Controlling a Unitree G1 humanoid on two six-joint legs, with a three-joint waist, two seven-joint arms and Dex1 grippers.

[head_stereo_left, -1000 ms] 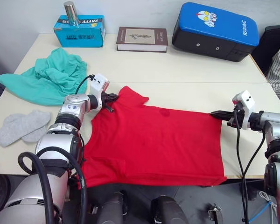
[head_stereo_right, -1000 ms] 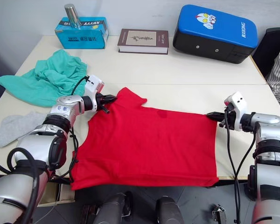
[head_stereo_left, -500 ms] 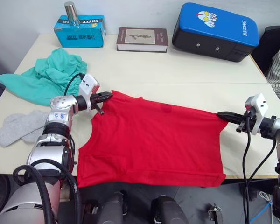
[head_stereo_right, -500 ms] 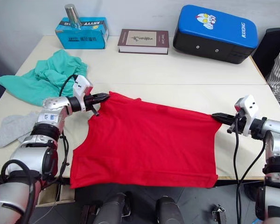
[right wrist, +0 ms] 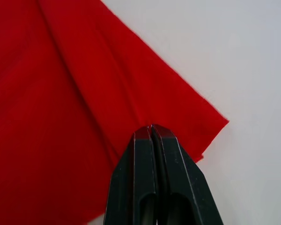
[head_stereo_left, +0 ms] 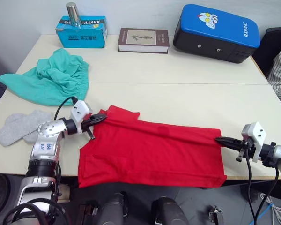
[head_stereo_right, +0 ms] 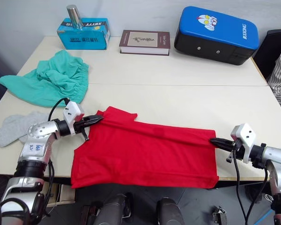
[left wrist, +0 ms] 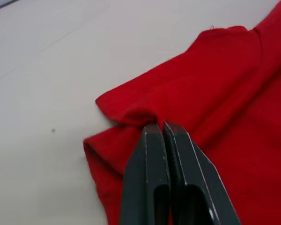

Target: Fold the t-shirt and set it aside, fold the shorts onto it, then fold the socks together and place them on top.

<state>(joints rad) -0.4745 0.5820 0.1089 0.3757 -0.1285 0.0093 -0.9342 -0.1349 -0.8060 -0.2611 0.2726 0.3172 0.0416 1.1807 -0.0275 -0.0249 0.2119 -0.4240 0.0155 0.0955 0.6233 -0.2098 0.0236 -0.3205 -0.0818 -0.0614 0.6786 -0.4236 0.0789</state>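
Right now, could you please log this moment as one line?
left gripper shut on t-shirt | right gripper shut on t-shirt | shorts, socks untouched

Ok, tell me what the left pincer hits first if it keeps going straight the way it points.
The left pincer is shut on the t-shirt and points toward the robot's right along the cloth, so more red shirt comes first. Farther on, the right pincer looks roughly in line, though depth is unclear.

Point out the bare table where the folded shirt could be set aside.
The widest bare stretch of the table runs between the t-shirt and the book and blue case. More lies past the right gripper. The left side is crowded: shorts, socks, left gripper.
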